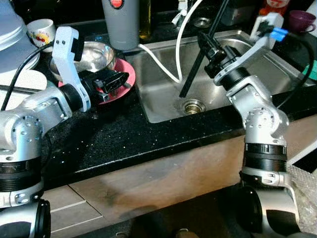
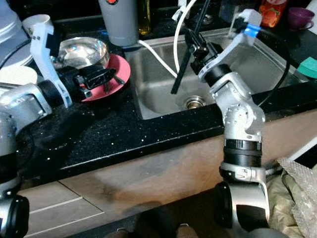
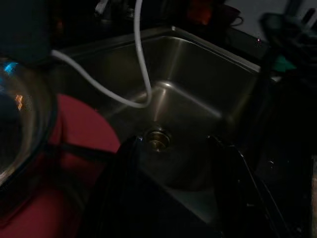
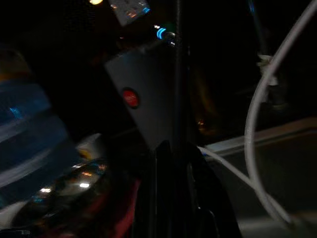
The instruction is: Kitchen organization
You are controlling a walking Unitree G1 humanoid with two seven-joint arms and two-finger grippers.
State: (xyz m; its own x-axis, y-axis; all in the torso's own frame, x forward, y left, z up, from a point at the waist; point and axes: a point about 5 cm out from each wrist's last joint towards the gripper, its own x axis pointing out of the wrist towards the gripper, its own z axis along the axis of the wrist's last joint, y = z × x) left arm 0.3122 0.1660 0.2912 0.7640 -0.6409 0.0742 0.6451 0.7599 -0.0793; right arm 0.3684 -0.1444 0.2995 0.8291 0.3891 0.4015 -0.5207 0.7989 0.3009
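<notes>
Reaching over the stainless steel sink basin (image 1: 163,94), the right gripper (image 1: 209,47) is seen in the left eye view clenched on a long thin black rod (image 1: 198,62), which slants down from it toward the round drain (image 1: 193,106). A white hose (image 1: 161,62) loops into the basin beside the rod. The left gripper (image 1: 116,82) is held over a round red plate (image 1: 124,74) on the speckled black countertop (image 1: 109,139), and a shiny metal bowl (image 1: 91,55) sits on that plate just behind the fingers. A grey cylindrical container with a red round button (image 1: 120,22) stands beyond the bowl, and a white cup with a floral print (image 1: 40,30) stands further left. No writing can be read.

From the left wrist view, the left gripper's fingers (image 3: 124,188) are spread apart and empty, with the drain seen between them and the red plate beside them.

From the right wrist view, the right gripper's fingers (image 4: 163,193) are pressed against the rod, with the grey container directly behind it.
</notes>
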